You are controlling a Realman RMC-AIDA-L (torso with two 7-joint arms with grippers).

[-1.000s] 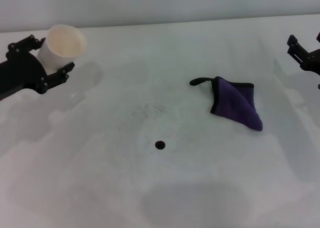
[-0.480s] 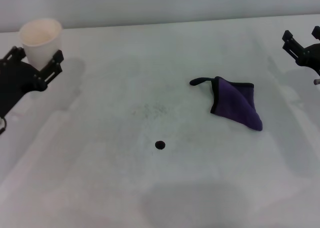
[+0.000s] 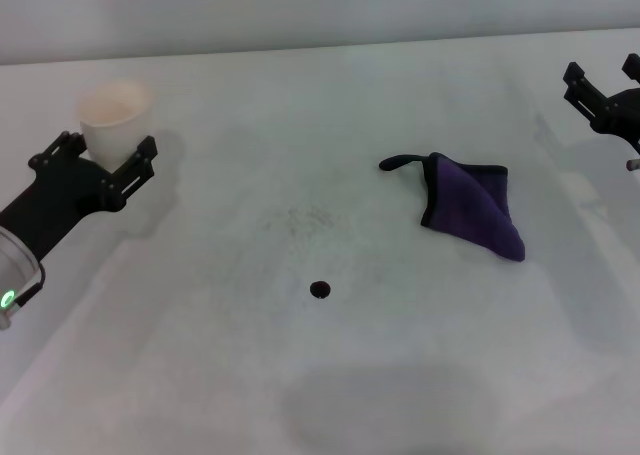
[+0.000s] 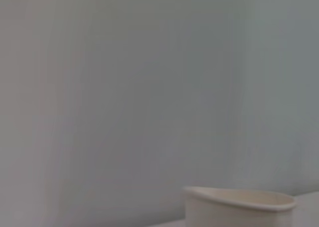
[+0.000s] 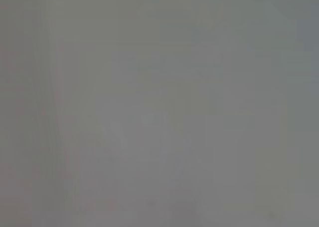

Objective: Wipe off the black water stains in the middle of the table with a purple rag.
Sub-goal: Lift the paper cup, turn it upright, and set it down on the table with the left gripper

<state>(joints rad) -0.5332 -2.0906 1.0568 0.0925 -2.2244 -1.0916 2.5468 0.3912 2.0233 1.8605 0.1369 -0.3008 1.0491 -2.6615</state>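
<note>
The purple rag (image 3: pixel 470 203) lies folded on the white table (image 3: pixel 200 375), right of the middle, its black loop tail (image 3: pixel 396 161) pointing left. The black water stain (image 3: pixel 320 289) is a tiny round dot near the middle, well apart from the rag. My left gripper (image 3: pixel 105 150) is at the far left, its fingers on either side of the lower part of a cream paper cup (image 3: pixel 113 115), which stands upright. The cup's rim also shows in the left wrist view (image 4: pixel 239 201). My right gripper (image 3: pixel 605 80) is open and empty at the right edge, beyond the rag.
Faint grey speckles (image 3: pixel 300 218) mark the table above the dot. The table's far edge meets a pale wall (image 3: pixel 320 15). The right wrist view shows only a blurred grey surface.
My left gripper has carried the cup from a tilted hold at the far left, down, so the cup is now upright. The right gripper shifted slightly, then stayed still.
</note>
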